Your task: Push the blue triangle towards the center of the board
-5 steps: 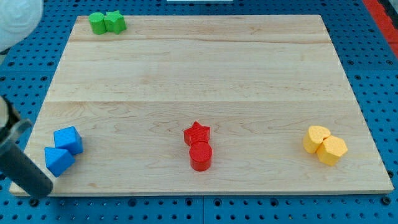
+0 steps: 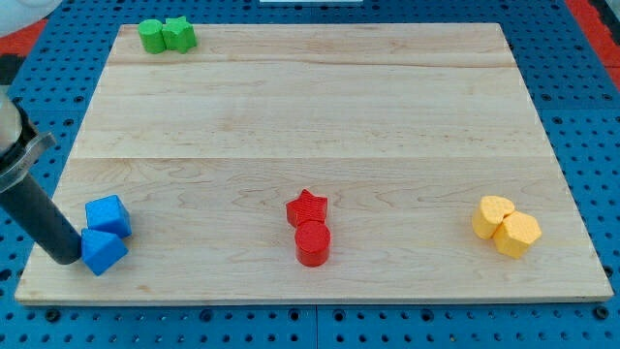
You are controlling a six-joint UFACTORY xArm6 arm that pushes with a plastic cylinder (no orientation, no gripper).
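The blue triangle (image 2: 103, 251) lies near the board's bottom left corner, touching a blue cube (image 2: 108, 214) just above it. My tip (image 2: 67, 257) rests on the board at the triangle's left side, touching it or nearly so. The dark rod rises from there toward the view's upper left.
A red star (image 2: 307, 207) and a red cylinder (image 2: 312, 242) sit together at bottom centre. Two yellow blocks (image 2: 506, 227) sit at the bottom right. Two green blocks (image 2: 166, 35) sit at the top left. The wooden board (image 2: 320, 107) lies on a blue pegboard.
My tip has moved up and to the right, from the board's bottom left corner to the triangle's left side. The blue triangle has shifted slightly to the right.
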